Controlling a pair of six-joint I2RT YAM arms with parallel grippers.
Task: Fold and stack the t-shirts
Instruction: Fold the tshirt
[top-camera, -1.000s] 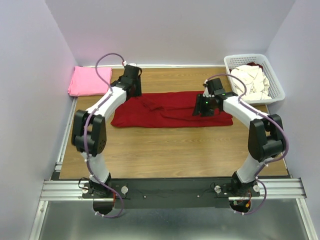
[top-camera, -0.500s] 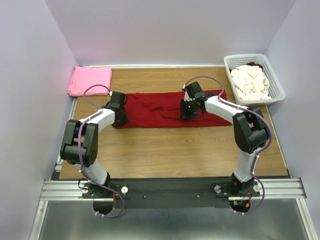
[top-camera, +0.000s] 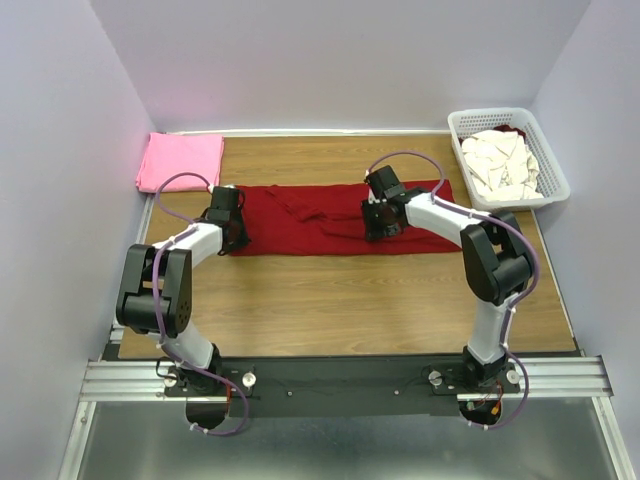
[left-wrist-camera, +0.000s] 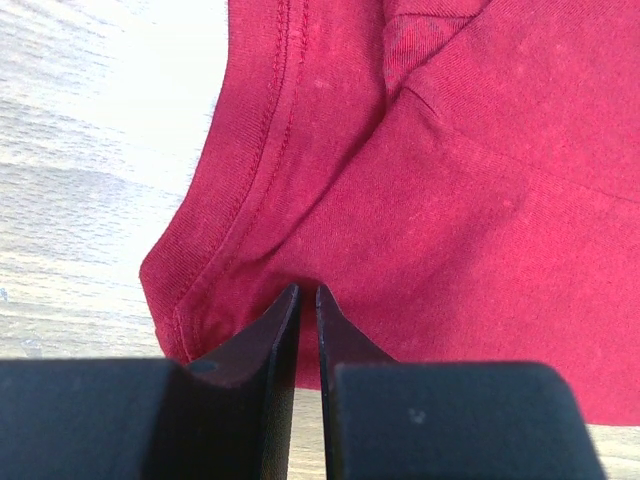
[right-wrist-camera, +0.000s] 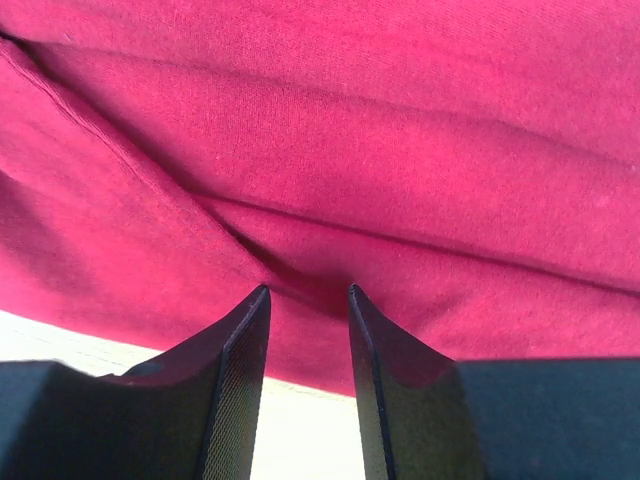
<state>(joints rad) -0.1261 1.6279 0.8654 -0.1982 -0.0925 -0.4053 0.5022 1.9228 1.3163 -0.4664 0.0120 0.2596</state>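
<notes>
Now: left gripper (left-wrist-camera: 301, 300) closed, resting on dark red t-shirt (top-camera: 330, 218) just inside near hem, left end | right gripper (right-wrist-camera: 308, 305) part-open, straddling mid-shirt crease | likely for folding

Wooden table (top-camera: 330, 300), light grain, bare along the near side. Stretched across the middle lies the dark red shirt (top-camera: 330, 232), a long flat band with rumples near its centre. Far left corner, the pink shirt (top-camera: 180, 161), folded square, overhanging the table's edge. Far right corner, a white basket (top-camera: 553, 182) with cream shirts (top-camera: 500, 163) heaped inside.
</notes>
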